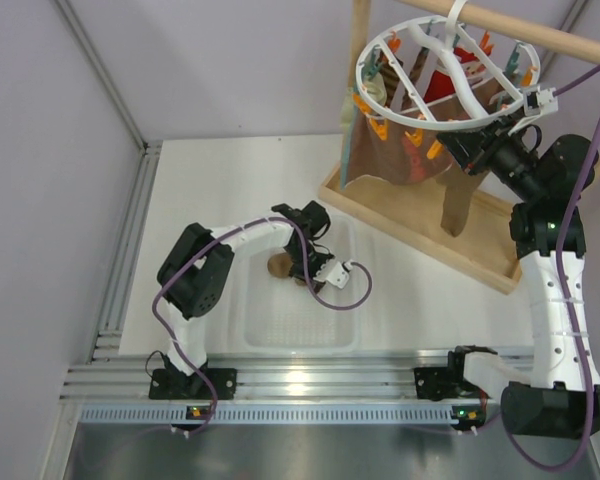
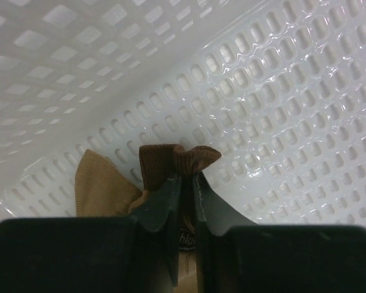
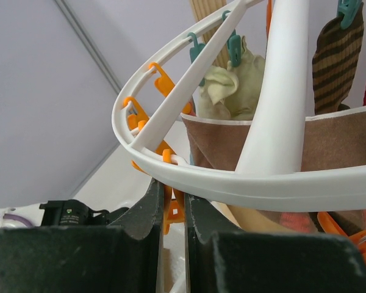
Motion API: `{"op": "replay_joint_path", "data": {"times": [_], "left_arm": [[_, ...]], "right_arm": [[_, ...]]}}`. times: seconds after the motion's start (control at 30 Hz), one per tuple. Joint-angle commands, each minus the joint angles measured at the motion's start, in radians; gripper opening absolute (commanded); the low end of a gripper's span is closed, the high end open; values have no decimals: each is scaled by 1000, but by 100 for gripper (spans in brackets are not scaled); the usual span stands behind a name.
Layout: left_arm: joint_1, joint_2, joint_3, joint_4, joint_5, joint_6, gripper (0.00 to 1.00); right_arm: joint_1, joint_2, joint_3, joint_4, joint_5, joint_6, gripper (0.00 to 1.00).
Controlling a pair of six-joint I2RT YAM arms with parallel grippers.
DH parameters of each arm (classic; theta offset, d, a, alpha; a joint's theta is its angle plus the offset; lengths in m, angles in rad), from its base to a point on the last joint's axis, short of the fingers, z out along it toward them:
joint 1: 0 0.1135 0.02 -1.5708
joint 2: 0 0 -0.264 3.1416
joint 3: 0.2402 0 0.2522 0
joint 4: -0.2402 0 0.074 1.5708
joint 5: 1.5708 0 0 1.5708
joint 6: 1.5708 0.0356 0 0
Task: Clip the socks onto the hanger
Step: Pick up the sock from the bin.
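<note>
Perforated translucent basket (image 1: 280, 340) on white table (image 1: 430, 300); wooden frame (image 1: 410, 230) far right, reddish-brown printed cloth (image 1: 375, 160) hanging inside.

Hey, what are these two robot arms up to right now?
The left hand is down in a white perforated plastic basket, shut on a dark brown sock, with its light tan part lying to the side. The right hand is up at the rim of the white round plastic hanger, pinching an orange clothes-peg under it. The dark sock is not yet at the hanger.
</note>
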Motion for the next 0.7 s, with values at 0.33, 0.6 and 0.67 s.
{"op": "replay_joint_path", "data": {"times": [0.33, 0.6, 0.67], "left_arm": [[-27, -257, 264, -7, 158, -327, 0], [-27, -283, 576, 390, 181, -666, 0], [-26, -268, 633, 487, 166, -804, 0]], "right_arm": [[6, -16, 26, 49, 18, 34, 0], [4, -6, 18, 89, 33, 83, 0], [4, 0, 24, 91, 37, 92, 0]]}}
